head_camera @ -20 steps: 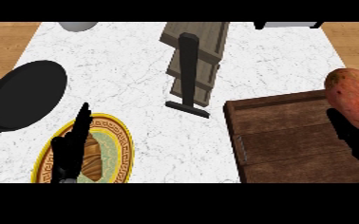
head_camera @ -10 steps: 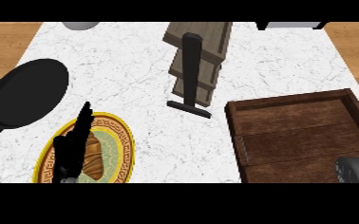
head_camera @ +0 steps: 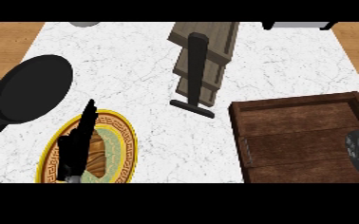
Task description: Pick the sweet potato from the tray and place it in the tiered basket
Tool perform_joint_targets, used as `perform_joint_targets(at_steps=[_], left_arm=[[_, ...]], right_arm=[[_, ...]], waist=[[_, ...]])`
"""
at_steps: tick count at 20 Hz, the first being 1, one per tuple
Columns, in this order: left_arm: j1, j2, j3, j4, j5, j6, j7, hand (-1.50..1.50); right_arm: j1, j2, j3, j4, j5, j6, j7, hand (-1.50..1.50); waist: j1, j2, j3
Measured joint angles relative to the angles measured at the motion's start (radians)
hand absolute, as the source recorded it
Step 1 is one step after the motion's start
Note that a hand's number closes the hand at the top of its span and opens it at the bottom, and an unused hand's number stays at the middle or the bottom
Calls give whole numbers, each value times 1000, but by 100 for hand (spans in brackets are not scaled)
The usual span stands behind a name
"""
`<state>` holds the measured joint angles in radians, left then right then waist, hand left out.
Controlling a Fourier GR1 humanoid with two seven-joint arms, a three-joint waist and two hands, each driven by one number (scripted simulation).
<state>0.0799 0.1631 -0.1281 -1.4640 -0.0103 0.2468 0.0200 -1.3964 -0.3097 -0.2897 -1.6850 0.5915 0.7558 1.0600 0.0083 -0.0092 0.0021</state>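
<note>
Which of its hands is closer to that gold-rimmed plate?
The left hand: it hangs right over the plate, fingers straight. Only a grey bit of the right arm shows at the view's right edge, over the wooden tray.

Marble-look counter [head_camera: 133, 71], matt; dark wood tray [head_camera: 294, 144]; pale wood tiered basket [head_camera: 210, 47], possibly with a matt black post.

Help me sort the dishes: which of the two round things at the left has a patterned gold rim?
The plate under the left hand has the gold patterned rim. The pan behind it is plain black all over.
</note>
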Motion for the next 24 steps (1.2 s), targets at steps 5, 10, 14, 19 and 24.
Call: perform_joint_targets(at_steps=[5,10,14,19,24], left_arm=[[-25,-1,8,15,12,-20,14,0],[-14,-5,6,11,-1,-19,0,0],[-12,-12,11,9,-1,-20,-5,0],[-13,-16,11,3,-12,-16,12,0],[-32,-25,18,25,-8,-20,7,0]], right_arm=[[-36,21,21,152,48,-19,-42,150],[-38,52,55,257,99,-57,-84,150],[-13,83,90,318,155,-107,-105,150],[21,122,110,399,211,-199,-141,150],[73,198,51,435,200,-352,-156,-150]], waist=[[4,6,1],[7,7,2],[7,8,3],[8,9,3],[5,10,4]])
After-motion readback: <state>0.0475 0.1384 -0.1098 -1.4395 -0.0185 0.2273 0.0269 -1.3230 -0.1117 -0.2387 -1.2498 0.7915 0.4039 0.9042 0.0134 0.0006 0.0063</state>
